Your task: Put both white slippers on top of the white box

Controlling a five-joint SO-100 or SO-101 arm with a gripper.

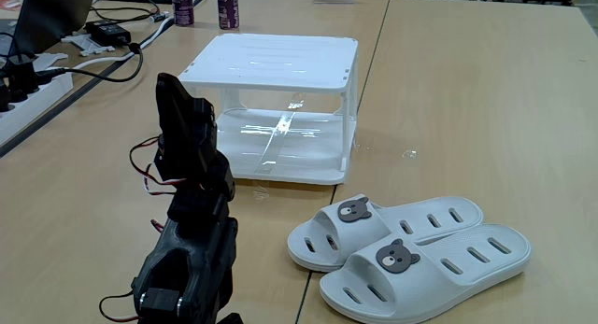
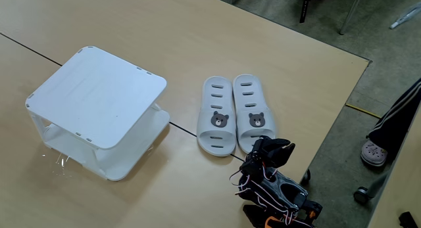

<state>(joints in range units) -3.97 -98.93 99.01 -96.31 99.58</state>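
Note:
The two white slippers lie side by side on the wooden table, bear badges up: one (image 1: 411, 226) just behind the other (image 1: 448, 268) in a fixed view, and one (image 2: 217, 106) left of the other (image 2: 251, 103) in another fixed view. The white box (image 1: 276, 58) (image 2: 99, 93) stands apart from them with its ribbed top bare. My black arm is folded up on itself. Its gripper (image 1: 177, 95) (image 2: 271, 148) is raised high, away from the slippers, touching neither. Its fingers blend into the dark arm, so whether it is open or shut does not show.
Cables, a black adapter (image 1: 110, 32) and a power strip (image 1: 28, 91) lie at the back left, and two dark bottles (image 1: 184, 5) stand behind the box. The table edge (image 2: 342, 103) runs close to the arm, with a person's shoe (image 2: 372, 151) on the floor beyond.

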